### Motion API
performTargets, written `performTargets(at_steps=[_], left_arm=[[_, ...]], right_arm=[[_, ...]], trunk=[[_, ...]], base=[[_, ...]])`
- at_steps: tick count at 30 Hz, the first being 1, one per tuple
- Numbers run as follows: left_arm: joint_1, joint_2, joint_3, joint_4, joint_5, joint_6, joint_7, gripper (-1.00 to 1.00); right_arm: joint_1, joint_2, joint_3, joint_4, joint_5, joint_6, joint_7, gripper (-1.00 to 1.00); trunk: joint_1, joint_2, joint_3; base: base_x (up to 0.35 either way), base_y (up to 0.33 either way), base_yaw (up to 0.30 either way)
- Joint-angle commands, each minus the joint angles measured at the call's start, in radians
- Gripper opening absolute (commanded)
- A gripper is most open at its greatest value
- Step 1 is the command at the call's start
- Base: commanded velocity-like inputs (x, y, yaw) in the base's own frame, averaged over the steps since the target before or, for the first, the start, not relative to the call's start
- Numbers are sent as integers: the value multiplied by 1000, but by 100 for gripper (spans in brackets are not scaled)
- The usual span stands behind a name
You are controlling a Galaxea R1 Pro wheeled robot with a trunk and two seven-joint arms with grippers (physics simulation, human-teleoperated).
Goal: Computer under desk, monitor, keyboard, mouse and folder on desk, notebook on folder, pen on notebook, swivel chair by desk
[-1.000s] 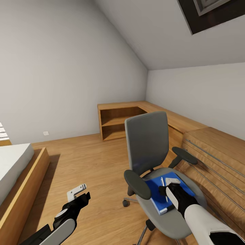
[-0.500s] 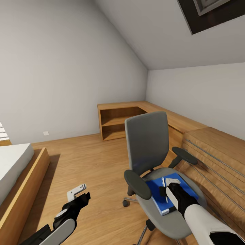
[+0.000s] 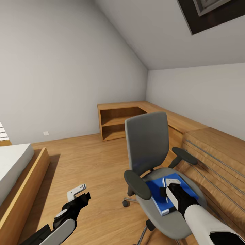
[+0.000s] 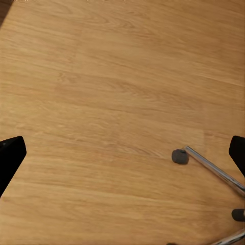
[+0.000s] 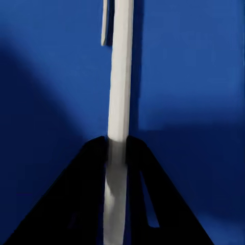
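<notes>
The grey swivel chair (image 3: 147, 139) stands on the oak floor in the head view. A blue folder (image 3: 154, 194) lies on its seat, and a thin white pen (image 3: 163, 182) rests on the folder. My right gripper (image 3: 168, 189) is down on the seat, shut on the pen. The right wrist view shows the pen (image 5: 120, 76) running between the two black fingers (image 5: 87, 194) over the folder (image 5: 51, 76). My left gripper (image 3: 81, 192) hangs open above bare floor, left of the chair. The left wrist view shows the chair's chrome base (image 4: 209, 171). The desk and notebook are out of view.
A low oak dresser (image 3: 217, 153) with bar handles stands close to the chair's right. An oak shelf unit (image 3: 119, 124) fills the far corner. A bed (image 3: 13, 163) in a wooden frame lies at the left. Open floor (image 3: 88, 160) stretches between bed and chair.
The folder and pen have shifted very slightly to the right on the seat, with the right gripper staying on the pen. The left arm has not moved.
</notes>
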Motion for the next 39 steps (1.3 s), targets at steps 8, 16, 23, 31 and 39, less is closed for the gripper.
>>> performTargets(at_steps=[8,16,23,31,39], left_arm=[[-1,2,-15,-1,0,0,6,100],[-1,3,-35,-1,-4,-3,7,100],[-1,4,-37,0,-3,-4,10,100],[-1,4,-37,0,-3,-4,7,100],[-1,2,-41,0,-4,-3,8,100]], right_arm=[[0,-1,4,19,-16,5,-6,-100],[0,-1,5,1,-15,4,-7,-100],[6,-4,4,-137,-13,6,-8,-100],[88,-8,-2,-369,-15,71,-12,-100],[239,-4,-109,-721,-16,214,-13,-100]], trunk=[[-31,56,24],[-61,112,49],[-88,161,71],[-119,217,96],[-150,273,121]], base=[[0,0,0],[0,0,0],[0,0,0],[-137,0,0],[-226,0,0]])
